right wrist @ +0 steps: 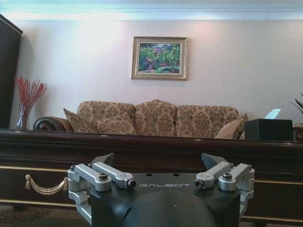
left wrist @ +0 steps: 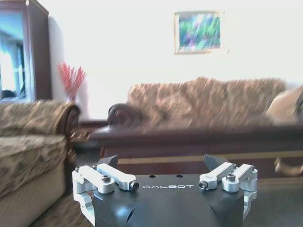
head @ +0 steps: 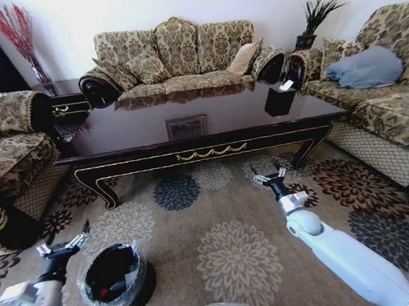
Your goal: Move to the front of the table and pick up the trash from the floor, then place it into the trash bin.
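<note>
the left gripper (head: 65,243) hangs low over the carpet (head: 223,247) with its fingers spread wide and empty, just beside the trash bin (head: 115,277), which stands on the floor at the robot's left. the right gripper (head: 266,178) is also wide open and empty, held above the carpet near the front of the table (head: 202,135). a small black tissue box (head: 280,100) sits on the table's right end.
</note>
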{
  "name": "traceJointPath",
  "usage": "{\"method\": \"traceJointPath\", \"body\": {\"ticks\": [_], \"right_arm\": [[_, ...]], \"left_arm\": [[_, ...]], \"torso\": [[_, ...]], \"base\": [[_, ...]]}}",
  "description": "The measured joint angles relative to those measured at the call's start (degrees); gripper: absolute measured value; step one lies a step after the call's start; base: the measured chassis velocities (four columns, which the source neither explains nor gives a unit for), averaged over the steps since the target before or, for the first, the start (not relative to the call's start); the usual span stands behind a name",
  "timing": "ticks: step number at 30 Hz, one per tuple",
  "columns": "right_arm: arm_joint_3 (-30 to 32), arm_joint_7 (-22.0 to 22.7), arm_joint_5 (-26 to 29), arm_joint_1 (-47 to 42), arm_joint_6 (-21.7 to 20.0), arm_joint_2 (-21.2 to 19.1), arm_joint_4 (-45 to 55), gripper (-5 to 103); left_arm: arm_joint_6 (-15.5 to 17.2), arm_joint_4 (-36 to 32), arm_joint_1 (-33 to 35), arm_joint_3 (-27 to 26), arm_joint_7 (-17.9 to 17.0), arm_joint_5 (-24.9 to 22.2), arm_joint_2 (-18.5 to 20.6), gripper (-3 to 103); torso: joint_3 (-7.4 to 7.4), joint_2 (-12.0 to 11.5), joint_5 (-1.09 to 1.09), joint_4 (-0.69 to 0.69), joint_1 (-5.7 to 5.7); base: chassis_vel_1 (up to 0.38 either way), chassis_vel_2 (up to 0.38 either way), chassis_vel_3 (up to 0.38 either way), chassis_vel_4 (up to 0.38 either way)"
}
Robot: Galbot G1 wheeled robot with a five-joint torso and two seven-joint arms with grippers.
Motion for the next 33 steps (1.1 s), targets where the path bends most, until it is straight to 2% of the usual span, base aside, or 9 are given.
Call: {"method": "traceJointPath", "body": {"ticks": [3, 6, 10, 14, 23, 33], "right_arm": [[1.1, -0.9, 0.2, -1.3, 0.3, 0.4, 0.9, 100], [3.0, -2.5, 0.8, -3.6, 0.7, 0.7, 3.0, 100], [6.3, -4.5, 1.0, -7.2, 1.0, 0.7, 6.0, 100], [8.7, -5.1, 1.0, -9.9, 1.0, 0.5, 7.3, 100], [11.9, -5.3, 0.8, -13.7, 0.0, -0.3, 9.7, 100], [12.3, -6.7, -0.1, -15.4, 0.3, -0.7, 9.4, 100]], "left_arm": [[-0.8, -0.9, 0.5, 0.0, 0.7, -1.5, -0.8, 100], [-0.9, -4.7, 1.3, -0.4, 0.5, -1.5, -1.9, 100], [0.5, -9.9, 2.2, -1.6, -0.9, -0.7, -2.4, 100], [1.9, -11.9, 3.0, -1.6, -2.5, 1.1, -2.2, 100], [4.2, -12.7, 3.4, -0.7, -4.8, 4.6, -1.6, 100], [4.7, -13.6, 3.9, 1.3, -4.6, 7.2, -2.3, 100]], "torso": [[0.00, 0.0, -0.01, 0.00, 0.00], [0.00, 0.0, 0.02, 0.01, 0.00], [0.00, 0.0, 0.03, 0.00, 0.00], [0.00, 0.0, 0.01, 0.00, 0.00], [0.00, 0.0, 0.01, 0.01, 0.00], [-0.01, 0.0, 0.03, 0.00, -0.01]], "base": [[0.000, 0.000, 0.000, 0.000], [0.000, 0.000, 0.000, 0.000], [0.000, 0.000, 0.000, 0.000], [0.000, 0.000, 0.000, 0.000], [0.089, -0.088, -0.092, 0.089], [0.261, -0.261, -0.258, 0.255]]}}
